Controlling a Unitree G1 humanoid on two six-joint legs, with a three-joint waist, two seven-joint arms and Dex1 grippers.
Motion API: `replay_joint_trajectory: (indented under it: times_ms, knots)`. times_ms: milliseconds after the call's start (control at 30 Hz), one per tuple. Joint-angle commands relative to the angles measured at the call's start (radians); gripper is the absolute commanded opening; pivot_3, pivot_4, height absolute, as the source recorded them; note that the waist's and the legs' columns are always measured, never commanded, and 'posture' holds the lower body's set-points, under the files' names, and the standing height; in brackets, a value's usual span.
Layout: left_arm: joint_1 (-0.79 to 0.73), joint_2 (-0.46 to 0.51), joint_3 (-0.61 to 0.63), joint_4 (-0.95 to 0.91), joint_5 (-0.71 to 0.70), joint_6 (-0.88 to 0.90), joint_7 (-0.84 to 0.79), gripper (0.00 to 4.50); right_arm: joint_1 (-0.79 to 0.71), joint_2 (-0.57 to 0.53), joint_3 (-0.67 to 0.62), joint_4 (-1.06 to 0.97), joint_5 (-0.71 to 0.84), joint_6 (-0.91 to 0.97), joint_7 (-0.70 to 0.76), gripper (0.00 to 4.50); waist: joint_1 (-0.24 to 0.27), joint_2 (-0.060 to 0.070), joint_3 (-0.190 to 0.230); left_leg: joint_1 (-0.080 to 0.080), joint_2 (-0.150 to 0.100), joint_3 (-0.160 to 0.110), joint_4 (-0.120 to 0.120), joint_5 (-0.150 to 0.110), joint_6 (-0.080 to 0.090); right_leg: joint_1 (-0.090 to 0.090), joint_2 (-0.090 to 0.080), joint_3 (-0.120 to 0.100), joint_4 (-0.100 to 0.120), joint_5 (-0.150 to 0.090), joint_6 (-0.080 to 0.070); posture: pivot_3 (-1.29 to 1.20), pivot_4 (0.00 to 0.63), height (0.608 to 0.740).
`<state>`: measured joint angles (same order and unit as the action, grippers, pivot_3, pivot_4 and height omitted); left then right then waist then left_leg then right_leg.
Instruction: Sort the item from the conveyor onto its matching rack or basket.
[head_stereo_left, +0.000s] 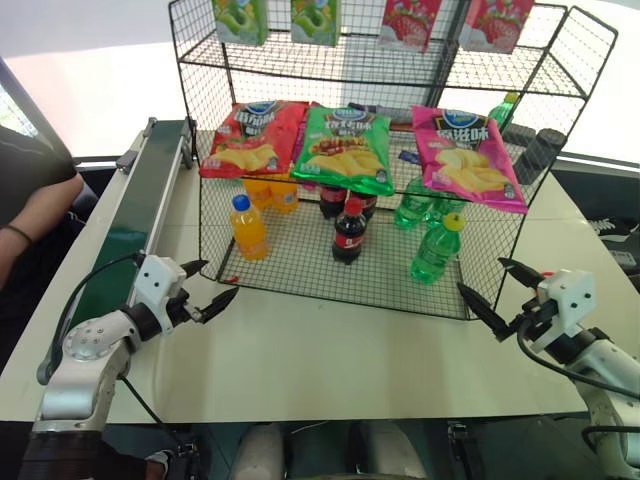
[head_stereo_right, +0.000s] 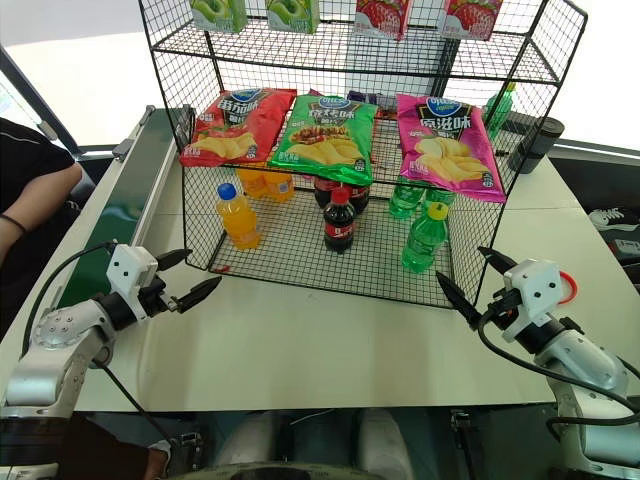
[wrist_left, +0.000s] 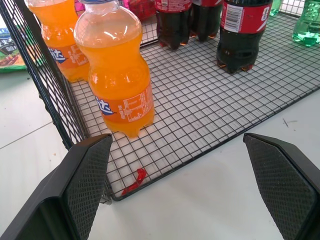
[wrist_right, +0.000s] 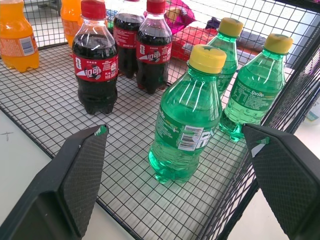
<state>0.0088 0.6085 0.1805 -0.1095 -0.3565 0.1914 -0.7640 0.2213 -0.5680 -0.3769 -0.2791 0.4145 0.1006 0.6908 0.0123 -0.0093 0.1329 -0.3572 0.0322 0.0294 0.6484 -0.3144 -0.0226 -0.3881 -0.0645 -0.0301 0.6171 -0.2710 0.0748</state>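
On the bottom tier of the black wire rack (head_stereo_left: 470, 255), near its front right corner, we see the green soda bottle (head_stereo_left: 436, 250) standing upright with its yellow cap on. From the head views, our left gripper (head_stereo_left: 207, 288) hangs just off the rack's front left corner with its fingers spread wide and holding nothing; our right gripper (head_stereo_left: 497, 290) sits off the front right corner, just as wide and just as bare. Along the tabletop's left edge runs the conveyor (head_stereo_left: 135, 215). Through the left wrist view, an orange-drink bottle (wrist_left: 116, 70) stands just inside the rack's edge. Through the right wrist view, the green bottle (wrist_right: 189, 116) stands between our spread fingers (wrist_right: 82, 175), beside cola bottles (wrist_right: 95, 65).
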Motion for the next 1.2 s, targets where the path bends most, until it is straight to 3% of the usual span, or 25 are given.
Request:
replay_joint_trajectory:
  times_ms: [33,1200]
  knots:
    - [-0.012,0.003,0.017,-0.013,0.0,-0.017,0.001,4.5,-0.015,-0.001,-0.011,-0.01,0.008,-0.016,0.002,4.43,0.0,0.0,0.0,0.0,0.0,0.0,0.0,0.0,0.0,0.0,0.0,0.0,0.0,0.0,0.0,0.0,0.15,0.74]
    - [-0.021,-0.013,-0.004,-0.013,0.006,-0.025,-0.009,4.5,-0.044,-0.005,0.001,0.001,0.003,-0.014,0.023,4.43,0.0,0.0,0.0,0.0,0.0,0.0,0.0,0.0,0.0,0.0,0.0,0.0,0.0,0.0,0.001,0.0,0.15,0.74]
